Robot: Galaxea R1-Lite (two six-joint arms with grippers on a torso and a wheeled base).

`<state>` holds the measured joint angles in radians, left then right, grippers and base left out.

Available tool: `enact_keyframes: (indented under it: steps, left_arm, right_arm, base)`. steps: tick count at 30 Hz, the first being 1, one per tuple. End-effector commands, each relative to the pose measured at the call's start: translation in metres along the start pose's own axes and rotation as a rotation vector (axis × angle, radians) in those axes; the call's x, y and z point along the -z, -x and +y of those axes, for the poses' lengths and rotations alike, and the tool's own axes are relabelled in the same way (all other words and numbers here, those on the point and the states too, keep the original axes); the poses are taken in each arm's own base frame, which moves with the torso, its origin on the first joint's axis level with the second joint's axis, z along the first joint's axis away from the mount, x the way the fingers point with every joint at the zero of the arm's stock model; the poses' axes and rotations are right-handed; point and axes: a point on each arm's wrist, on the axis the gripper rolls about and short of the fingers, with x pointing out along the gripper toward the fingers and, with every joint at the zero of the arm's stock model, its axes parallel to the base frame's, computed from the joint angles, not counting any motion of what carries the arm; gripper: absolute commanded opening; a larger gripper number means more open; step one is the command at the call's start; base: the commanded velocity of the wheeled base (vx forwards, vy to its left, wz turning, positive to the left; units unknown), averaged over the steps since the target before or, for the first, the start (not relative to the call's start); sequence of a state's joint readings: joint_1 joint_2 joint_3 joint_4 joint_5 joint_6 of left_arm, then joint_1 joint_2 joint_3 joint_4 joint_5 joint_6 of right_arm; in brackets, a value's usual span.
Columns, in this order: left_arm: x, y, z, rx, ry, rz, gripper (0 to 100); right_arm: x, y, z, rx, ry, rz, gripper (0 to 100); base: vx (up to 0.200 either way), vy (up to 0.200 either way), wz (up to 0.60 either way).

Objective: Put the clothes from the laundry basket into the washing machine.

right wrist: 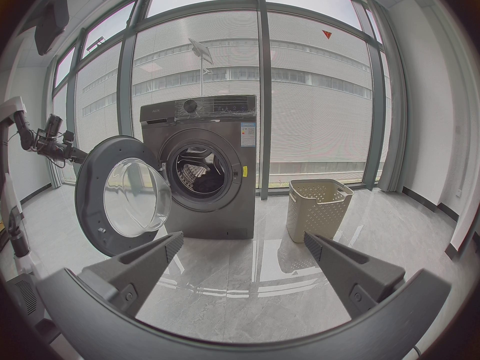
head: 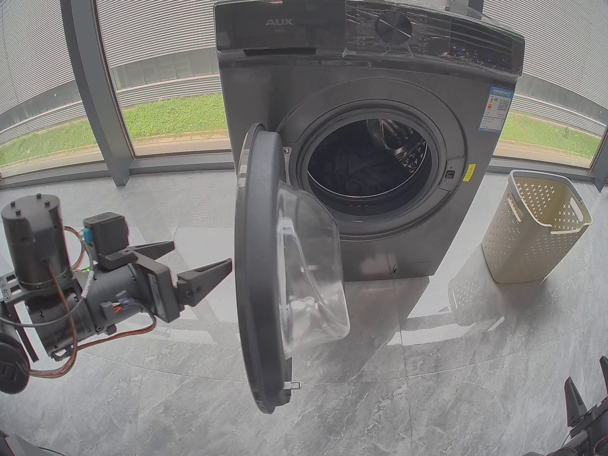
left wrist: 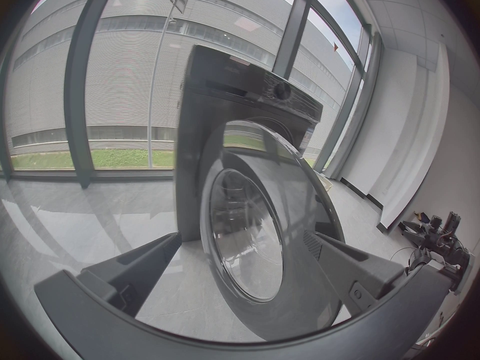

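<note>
Washing machine (head: 380, 235): upper centre of the head view, standing on the floor (head: 443, 381), front facing the camera.
Door (head: 259, 273): swung wide open at centre left, seen edge-on, with its glass bowl bulging to the right.
Clothes (head: 354, 166): a dark heap inside the drum (head: 405, 147).
Laundry basket (head: 535, 226): cream, at the right of the frame, on the floor near the machine, leaning slightly.
Left gripper (head: 201, 254): lower left, fingers spread and holding nothing, tips just beside the door's rim.
Right gripper (right wrist: 242, 238): fingers spread wide with nothing between them, in the lower right corner of the head view, well apart from the basket.
</note>
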<state>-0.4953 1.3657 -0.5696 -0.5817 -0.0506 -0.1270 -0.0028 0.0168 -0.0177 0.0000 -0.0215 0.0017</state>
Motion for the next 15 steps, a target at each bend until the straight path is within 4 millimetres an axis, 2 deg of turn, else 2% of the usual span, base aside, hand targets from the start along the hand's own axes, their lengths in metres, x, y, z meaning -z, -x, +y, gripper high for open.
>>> enact_keyframes:
  steps: [1, 8, 12, 15]
  left_arm:
    - [0.003, -0.024, -0.008, 0.025, -0.007, 0.039, 100]
    - [0.003, -0.068, -0.008, 0.029, -0.009, -0.017, 100]
    - [-0.006, -0.095, -0.017, 0.014, -0.001, -0.086, 100]
    - [-0.007, -0.108, -0.023, 0.016, 0.017, -0.095, 100]
  right_arm:
    - [0.004, -0.001, 0.000, 0.000, 0.001, 0.016, 100]
    - [0.004, -0.001, 0.000, 0.000, 0.001, 0.016, 100]
    - [0.004, -0.001, 0.000, 0.000, 0.001, 0.016, 100]
    - [0.004, -0.001, 0.000, 0.000, 0.001, 0.016, 100]
  base:
    - [0.000, 0.000, 0.00]
    - [0.000, 0.000, 0.00]
    - [0.000, 0.000, 0.00]
    - [0.000, 0.000, 0.00]
